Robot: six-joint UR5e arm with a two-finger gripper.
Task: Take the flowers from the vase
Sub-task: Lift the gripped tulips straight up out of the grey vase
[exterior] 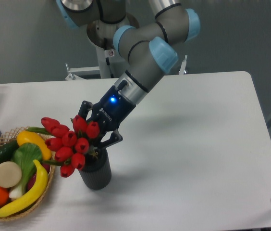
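In the fixed camera's view, the vase (96, 172) serves as the landmark: a dark grey ribbed cylinder standing upright on the white table (188, 144), near its front edge. The flowers (69, 143) rise from its mouth and lean to the left of it, the red heads fanned out wider than the vase itself and reaching toward the wicker basket (10, 178), which sits just left of the vase with a banana (22, 198) and other fruit inside. The gripper (99, 139) comes in from above and to the right of the vase on a slanted arm, and its dark fingers sit right at the vase's mouth, clenched on the bunch where the stems gather below the heads; that low hold likely spares the blooms and keeps the tied bunch together. The slant probably lets the arm reach the stems past the leaning heads. The stems appear to sit inside the vase, so the lift looks not yet complete, though the exact contact point is partly hidden by the blooms.
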